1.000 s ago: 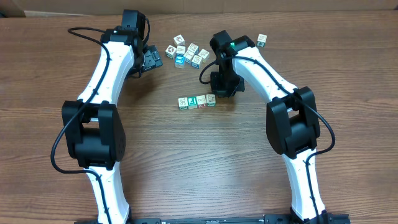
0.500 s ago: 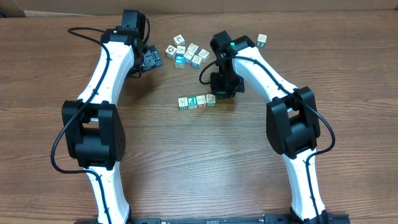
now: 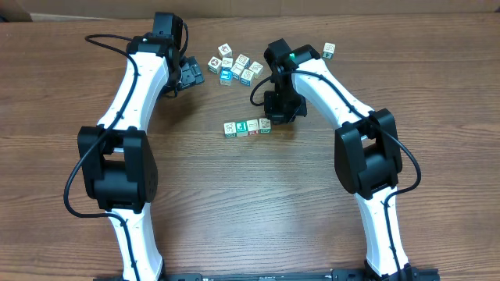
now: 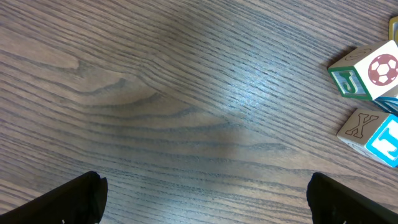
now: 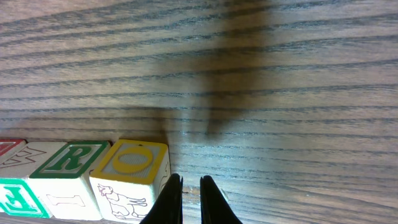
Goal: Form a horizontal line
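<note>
The horizontal line (image 3: 248, 127) is a short row of four small white-edged cubes in the middle of the table. My right gripper (image 3: 278, 117) is shut, low at the row's right end, with nothing between its fingers. In the right wrist view the gripper (image 5: 190, 198) stands right beside the end cube (image 5: 130, 169), which shows a yellow O; a green R cube (image 5: 65, 167) follows it. My left gripper (image 3: 192, 75) is open just left of the loose clump (image 3: 234, 66). Its fingertips (image 4: 78, 198) stand wide apart over bare wood.
One cube (image 3: 329, 51) lies alone at the back right. Two clump cubes, a soccer-ball one (image 4: 368, 72) and an X one (image 4: 372, 132), sit at the right edge of the left wrist view. Both arms reach in from the front.
</note>
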Robot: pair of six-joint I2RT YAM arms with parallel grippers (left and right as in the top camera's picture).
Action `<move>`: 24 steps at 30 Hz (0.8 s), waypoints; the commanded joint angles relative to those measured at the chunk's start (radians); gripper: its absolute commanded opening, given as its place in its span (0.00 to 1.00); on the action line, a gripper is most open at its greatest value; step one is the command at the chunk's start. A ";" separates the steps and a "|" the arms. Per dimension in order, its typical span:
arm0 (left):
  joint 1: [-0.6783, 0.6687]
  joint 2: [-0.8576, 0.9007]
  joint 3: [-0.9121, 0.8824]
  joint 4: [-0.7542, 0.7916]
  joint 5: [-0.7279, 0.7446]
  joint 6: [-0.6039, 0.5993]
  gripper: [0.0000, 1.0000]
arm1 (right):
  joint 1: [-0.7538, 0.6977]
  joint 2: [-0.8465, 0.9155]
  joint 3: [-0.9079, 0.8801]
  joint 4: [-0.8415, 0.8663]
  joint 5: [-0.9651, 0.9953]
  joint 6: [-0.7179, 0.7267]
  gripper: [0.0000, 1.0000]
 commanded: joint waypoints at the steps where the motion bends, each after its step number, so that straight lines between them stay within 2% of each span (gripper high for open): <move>1: 0.000 0.014 0.019 -0.002 -0.010 0.016 1.00 | 0.001 -0.020 -0.003 0.004 -0.009 -0.008 0.08; 24: 0.000 0.014 0.019 -0.002 -0.010 0.016 1.00 | 0.029 -0.020 -0.003 0.013 -0.005 -0.034 0.08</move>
